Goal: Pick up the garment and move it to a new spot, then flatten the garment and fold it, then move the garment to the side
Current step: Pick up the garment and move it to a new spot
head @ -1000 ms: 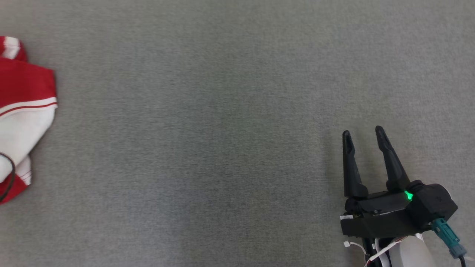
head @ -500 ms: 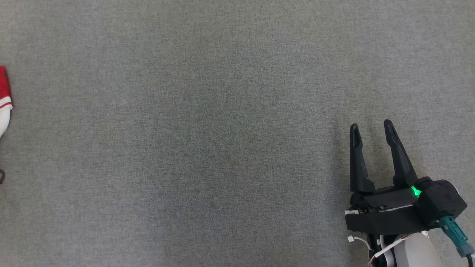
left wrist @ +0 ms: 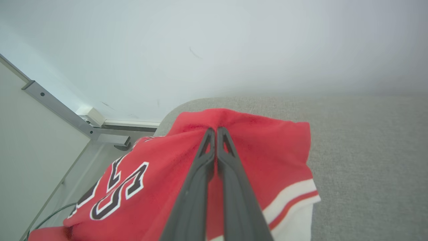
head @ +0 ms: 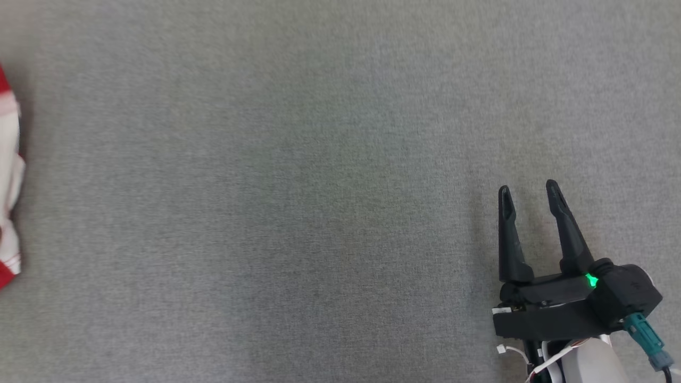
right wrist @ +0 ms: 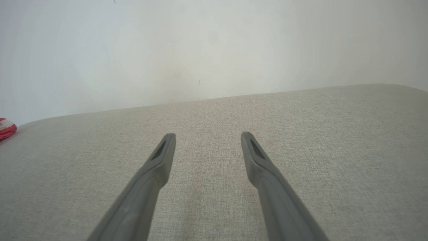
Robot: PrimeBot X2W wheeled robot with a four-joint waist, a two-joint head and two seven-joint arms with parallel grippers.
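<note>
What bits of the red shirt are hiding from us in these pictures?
- The garment: the head view's left edge cuts off nearly all of it.
- Its number: in the left wrist view, folds in the cloth hide part of it.
- Cloth under the left gripper: its shut fingers cover it.
- Right wrist view: the garment is a tiny red speck at the left edge.

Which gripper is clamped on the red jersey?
The left gripper: shut tight on the jersey. The right gripper stands open, away from it.

Head view's left edge cuts off most of the garment point(head: 8, 175).
</note>
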